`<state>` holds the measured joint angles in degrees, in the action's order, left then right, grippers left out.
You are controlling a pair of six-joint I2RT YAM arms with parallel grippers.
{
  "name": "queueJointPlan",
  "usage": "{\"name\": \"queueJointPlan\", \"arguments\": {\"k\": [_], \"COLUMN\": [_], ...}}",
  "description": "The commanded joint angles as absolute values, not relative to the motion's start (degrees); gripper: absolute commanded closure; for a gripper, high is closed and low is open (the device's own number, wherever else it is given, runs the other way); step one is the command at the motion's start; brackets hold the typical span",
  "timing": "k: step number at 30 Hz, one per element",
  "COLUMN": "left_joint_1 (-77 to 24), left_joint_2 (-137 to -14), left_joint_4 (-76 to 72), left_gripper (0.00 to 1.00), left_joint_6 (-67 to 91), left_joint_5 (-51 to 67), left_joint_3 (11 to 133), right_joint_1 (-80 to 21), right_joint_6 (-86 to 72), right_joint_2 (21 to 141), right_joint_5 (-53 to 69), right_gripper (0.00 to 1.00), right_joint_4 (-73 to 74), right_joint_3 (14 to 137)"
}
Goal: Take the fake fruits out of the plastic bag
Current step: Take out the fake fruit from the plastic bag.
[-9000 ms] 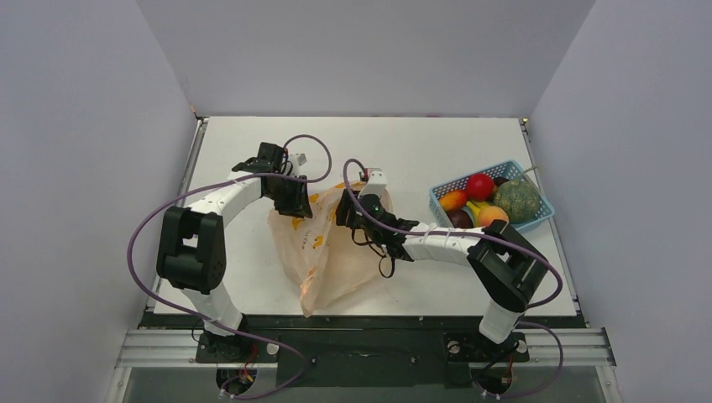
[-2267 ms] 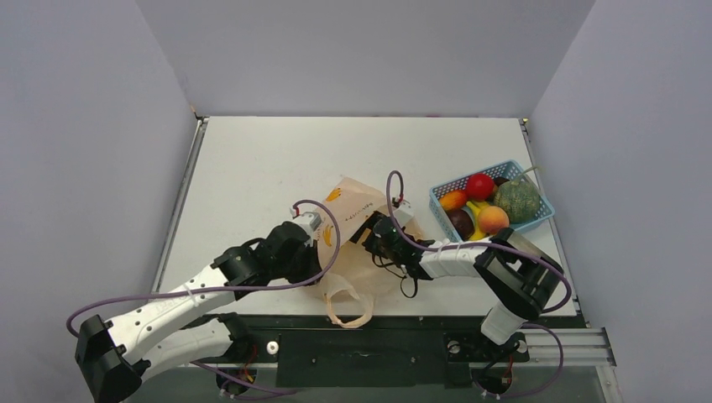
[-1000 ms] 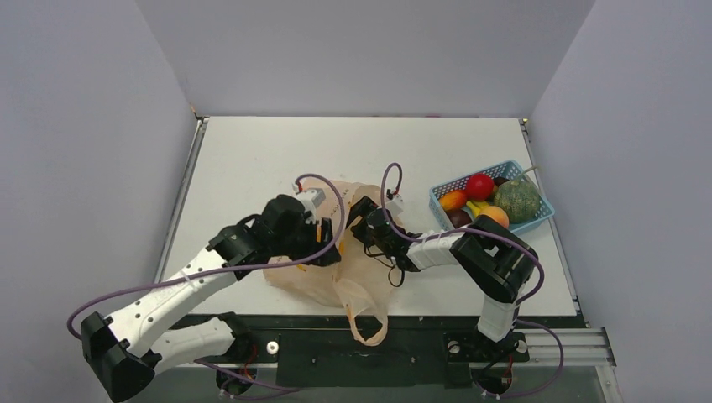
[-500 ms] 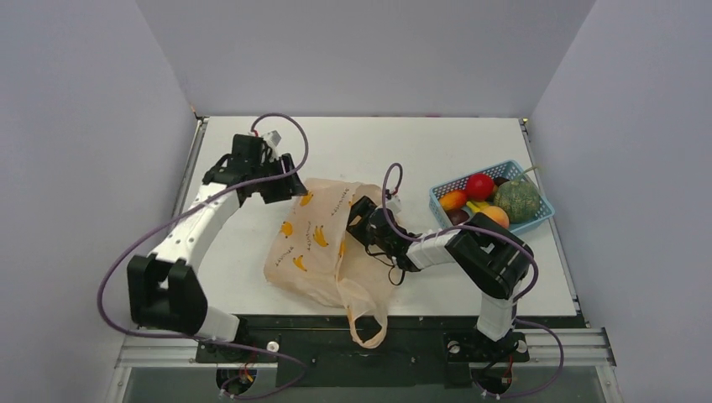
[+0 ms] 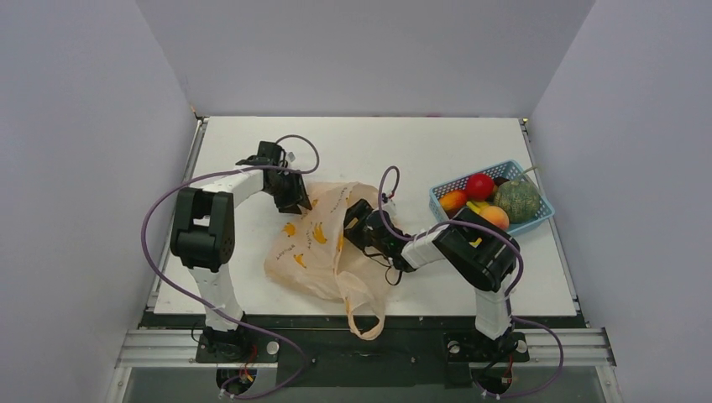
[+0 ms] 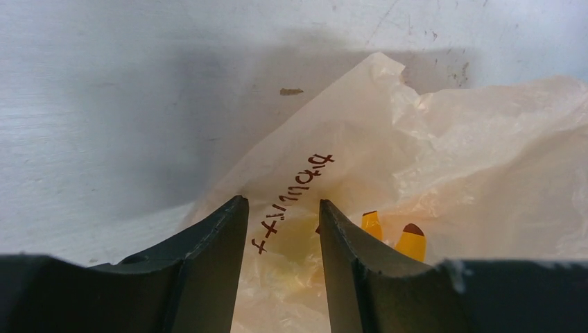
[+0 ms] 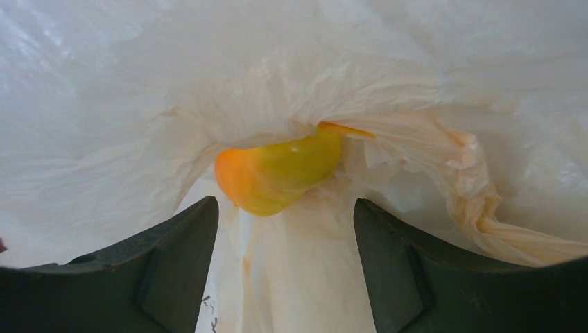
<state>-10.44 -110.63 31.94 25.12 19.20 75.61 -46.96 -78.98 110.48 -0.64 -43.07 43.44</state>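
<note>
The plastic bag (image 5: 311, 248) lies crumpled on the table, its loop handle hanging over the near edge. My left gripper (image 5: 295, 198) is at the bag's far-left corner. In the left wrist view (image 6: 281, 208) its jaws stand a little apart over the bag film (image 6: 451, 152), not pinching it. My right gripper (image 5: 357, 225) is inside the bag's mouth. In the right wrist view (image 7: 284, 205) it is wide open and empty, just short of a yellow-green and orange mango (image 7: 277, 173) lying in folds of bag (image 7: 416, 83).
A light blue basket (image 5: 458, 180) at the right holds a red fruit (image 5: 480, 185), a green melon (image 5: 515, 200), an orange (image 5: 453, 200), a peach (image 5: 494, 216) and a maroon fruit (image 5: 460, 217). Grey walls enclose the table.
My left gripper has come down a little and now sits on the bag's far-left corner. My right gripper has pushed a little further into the bag.
</note>
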Motion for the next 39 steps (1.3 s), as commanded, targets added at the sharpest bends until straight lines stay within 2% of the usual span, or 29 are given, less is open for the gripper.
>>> {"name": "queueJointPlan", "arguments": {"k": [1,8,12,15,18,20,30,34,39], "left_joint_1": [-10.8,-13.3,-14.2,-14.1,-13.3,-12.5,-11.3,-11.4,-11.4], "left_joint_2": [-111.2,-111.6,-112.2,-112.0,-111.2,-110.2,-103.8,-100.9,-98.2], "left_joint_4": [26.2,23.4,23.6,24.4,26.4,26.8,29.2,31.1,31.5], "left_gripper": [0.61,0.62,0.65,0.66,0.67,0.66,0.59,0.58,0.57], "left_joint_6": [25.2,26.3,26.3,26.0,25.0,24.8,22.3,20.6,19.6], "left_joint_5": [26.4,36.3,37.9,37.2,34.2,33.1,28.8,25.2,23.4], "left_joint_3": [72.7,70.6,71.4,72.3,73.3,73.6,74.9,75.9,76.0], "right_joint_1": [-47.3,-47.0,-46.8,-46.4,-45.8,-45.1,-43.3,-42.5,-40.6], "right_joint_6": [-79.4,-77.9,-76.4,-74.2,-71.5,-68.8,-43.8,-34.4,-28.2], "right_joint_2": [110.8,113.0,113.1,112.3,109.4,106.1,91.4,87.9,86.1], "right_joint_5": [-2.1,-3.4,-3.9,-3.9,-4.1,-4.7,-13.1,-14.7,-9.6], "right_gripper": [0.33,0.36,0.43,0.60,0.89,1.00,1.00,1.00,1.00], "right_joint_4": [-45.5,-43.4,-43.2,-43.2,-42.8,-40.9,0.5,11.8,20.4], "right_joint_3": [46.4,48.6,48.4,47.8,46.2,44.6,52.9,56.3,61.4]}}
